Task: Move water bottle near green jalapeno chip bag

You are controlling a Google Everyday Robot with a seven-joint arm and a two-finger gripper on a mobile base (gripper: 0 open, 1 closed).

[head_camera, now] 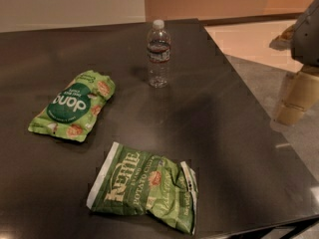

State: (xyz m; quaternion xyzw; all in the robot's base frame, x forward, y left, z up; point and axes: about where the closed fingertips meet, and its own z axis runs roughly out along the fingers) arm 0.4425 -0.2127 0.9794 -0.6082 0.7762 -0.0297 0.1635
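Counting: one water bottle [158, 54], two chip bags [144, 190] [75, 106]; gripper [298, 101] far right.

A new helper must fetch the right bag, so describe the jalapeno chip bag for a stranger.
On the dark table, look near the front edge, far from the gripper beyond the table's right side. The chip bag lies nearer than the water bottle. Unlike the lighter bag with a dark circle, it is wrinkled, with white Kettle lettering and end strips.
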